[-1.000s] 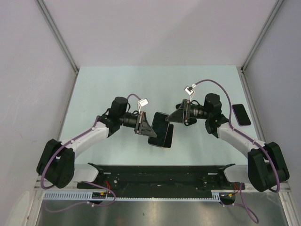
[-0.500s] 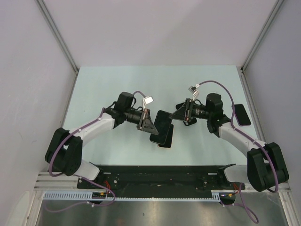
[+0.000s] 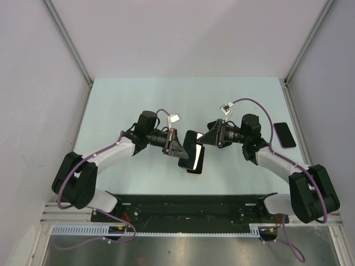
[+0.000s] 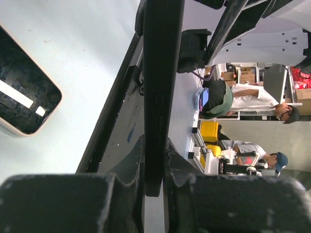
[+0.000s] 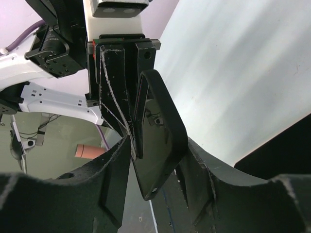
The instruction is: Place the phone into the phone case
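**State of the jaws.** The left jaws are closed on a thin black glossy slab (image 4: 158, 73), judged to be the phone. The left wrist view shows it edge-on, pinched at its near end and held clear of the pale green counter (image 3: 122, 105). The right jaws are partly open around a corner of the same slab. This corner of the slab sits deep between the two fingers.

**Relation of the parts.** In the right wrist view the left fingers pinch the slab at its far edge. Whether any corner of the phone is seated in the case cannot be told. In the top view the slab hangs over the middle of the counter. The left arm (image 3: 111, 155) reaches in from 9 o'clock and the right arm (image 3: 272, 160) from 3 o'clock.

**Other items.**
- A dark slab with a pale rim (image 4: 24, 92) lies flat on the counter below the held slab.
- A dark slab with a pinkish rim (image 3: 284, 134) lies at 3 o'clock, near the right arm and well apart from the jaws.

**Step in hand.** This is judged to be mid-air handling: the one slab is lifted in the left jaws and the right jaws are closing around its corner, but insertion is not yet complete.

**Next move.**
1. Close the right jaws on the slab's corner.
2. If no corner is seated yet, align one corner of the phone under the lip of the case.
3. Press the opposite edge in.

The finger positions may obstruct the lip, so regripping may be required.
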{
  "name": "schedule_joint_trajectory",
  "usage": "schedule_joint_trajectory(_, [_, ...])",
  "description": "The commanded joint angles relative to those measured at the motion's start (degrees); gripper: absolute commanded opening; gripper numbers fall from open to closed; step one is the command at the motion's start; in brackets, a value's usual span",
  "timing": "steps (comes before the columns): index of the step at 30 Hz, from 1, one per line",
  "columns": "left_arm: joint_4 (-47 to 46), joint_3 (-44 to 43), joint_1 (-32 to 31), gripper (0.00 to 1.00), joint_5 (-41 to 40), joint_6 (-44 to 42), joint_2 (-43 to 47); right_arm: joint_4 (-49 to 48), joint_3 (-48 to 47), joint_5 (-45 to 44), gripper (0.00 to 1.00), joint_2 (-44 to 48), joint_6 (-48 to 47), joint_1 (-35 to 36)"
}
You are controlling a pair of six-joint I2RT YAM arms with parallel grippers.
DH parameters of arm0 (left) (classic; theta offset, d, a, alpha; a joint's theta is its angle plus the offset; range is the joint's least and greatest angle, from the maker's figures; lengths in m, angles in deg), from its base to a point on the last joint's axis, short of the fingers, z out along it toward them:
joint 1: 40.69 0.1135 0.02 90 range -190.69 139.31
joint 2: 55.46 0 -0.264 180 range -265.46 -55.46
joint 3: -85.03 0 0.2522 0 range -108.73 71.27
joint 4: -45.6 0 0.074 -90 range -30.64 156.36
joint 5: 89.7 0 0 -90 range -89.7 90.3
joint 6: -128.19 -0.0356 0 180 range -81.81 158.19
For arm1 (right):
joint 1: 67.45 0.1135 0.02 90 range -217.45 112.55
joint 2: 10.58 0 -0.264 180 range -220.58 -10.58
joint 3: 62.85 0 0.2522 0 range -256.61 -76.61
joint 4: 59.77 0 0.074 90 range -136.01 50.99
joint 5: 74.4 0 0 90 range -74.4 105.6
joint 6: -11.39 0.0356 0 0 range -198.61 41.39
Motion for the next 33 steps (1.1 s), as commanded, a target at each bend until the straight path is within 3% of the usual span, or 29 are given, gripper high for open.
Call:
schedule_joint_trajectory(1, [-8.6,-0.4,0.6,0.00,-4.3,5.6,2.5,-6.8,0.3,5.4,0.49,0.1,4.0,2.4])
schedule_joint_trajectory(6, [-12.9,0.1,0.6,0.00,-4.4,9.1,3.5,-9.8,0.7,5.0,0.44,-0.7,7.0,2.8])
schedule_joint_trajectory(10, [-10.7,-0.2,1.1,0.00,-6.8,8.2,4.0,-11.0,1.1,4.8,0.05,-1.5,8.1,2.5])
schedule_joint_trajectory(15, [-9.4,0.0,1.9,0.00,-8.2,7.7,3.1,-8.8,1.1,2.7,0.00,-0.9,9.1,1.6])
schedule_joint_trajectory(18, [-7.4,-0.5,2.6,0.00,-9.0,7.0,2.2,-2.3,1.1,0.1,0.24,2.2,5.2,0.4])
schedule_joint_trajectory(19, [-6.5,-0.9,3.3,0.00,-9.3,6.4,1.8,-0.4,1.1,-0.4,0.43,3.3,3.8,-0.6])
schedule_joint_trajectory(22, [-2.4,-2.8,5.3,0.00,-9.9,4.5,0.5,6.3,1.1,-1.8,0.68,7.0,-0.9,-2.7])
schedule_joint_trajectory(28, [10.8,-11.9,9.8,0.00,-15.3,-3.2,-6.6,17.5,1.1,-7.9,0.99,14.1,-5.5,-4.2])
schedule_joint_trajectory(31, [14.2,-17.5,11.7,0.00,-15.3,-5.6,-12.9,21.6,0.6,-10.7,1.00,15.8,-7.7,-4.2])
schedule_joint_trajectory(33, [21.3,-23.6,11.9,0.00,-16.5,-9.3,-18.1,25.3,0.3,-13.2,1.00,16.9,-8.9,-4.4])
